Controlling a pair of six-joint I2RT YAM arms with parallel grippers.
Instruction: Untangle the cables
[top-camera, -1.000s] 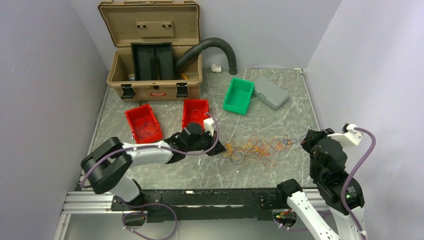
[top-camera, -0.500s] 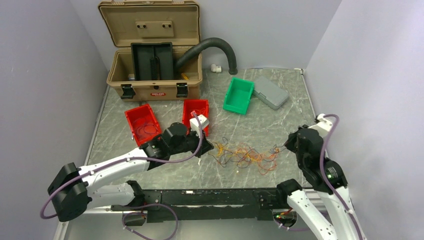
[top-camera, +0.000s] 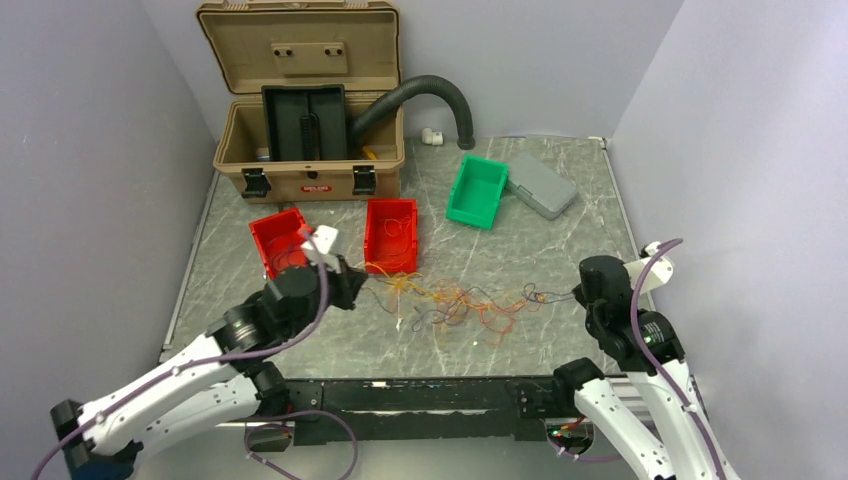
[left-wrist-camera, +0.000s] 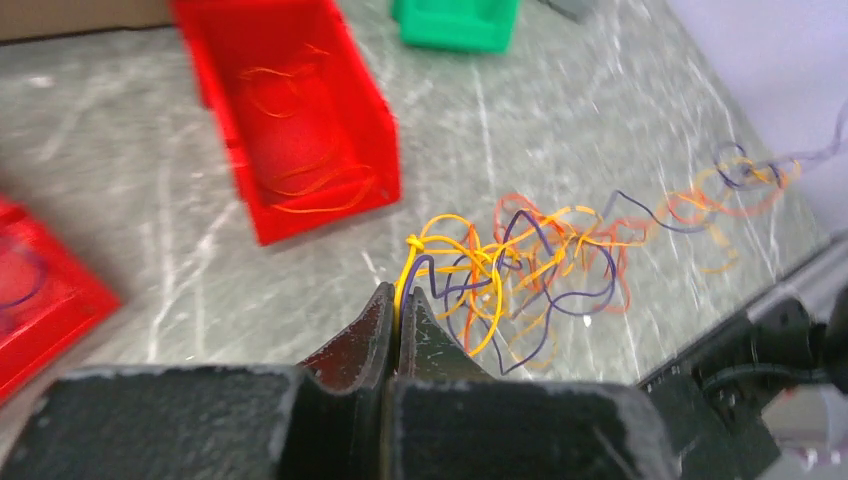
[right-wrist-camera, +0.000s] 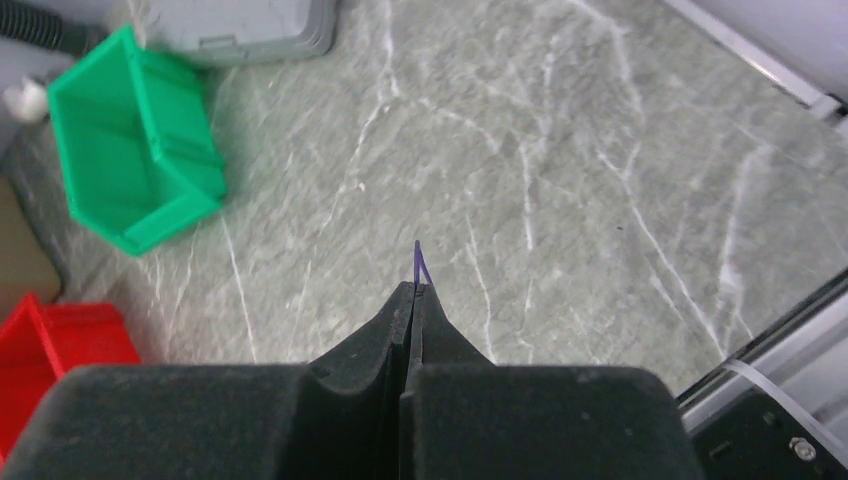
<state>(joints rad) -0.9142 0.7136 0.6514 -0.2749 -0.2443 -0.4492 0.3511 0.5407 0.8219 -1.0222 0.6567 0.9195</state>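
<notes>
The cables (top-camera: 470, 300) are a loose tangle of thin orange, yellow, red and dark purple wires, drawn out in a line across the middle of the table. My left gripper (top-camera: 357, 291) is at the tangle's left end. In the left wrist view this gripper (left-wrist-camera: 398, 296) is shut on a yellow cable (left-wrist-camera: 408, 262), with the knot (left-wrist-camera: 520, 262) just beyond it. My right gripper (top-camera: 580, 292) is at the right end. In its own view, the right gripper (right-wrist-camera: 413, 288) is shut on a purple cable, whose short loop (right-wrist-camera: 419, 264) pokes out past the tips.
Two red bins (top-camera: 283, 243) (top-camera: 391, 232) holding a few wires stand behind the left gripper. A green bin (top-camera: 478, 190) and a grey box (top-camera: 541, 184) lie at the back right. An open tan toolbox (top-camera: 305, 100) and a black hose (top-camera: 420, 92) fill the back.
My left gripper has pulled back to the left, dragging the tangle leftward and stretching it out. My right gripper has shifted a little left and nearer, still holding its wire.
</notes>
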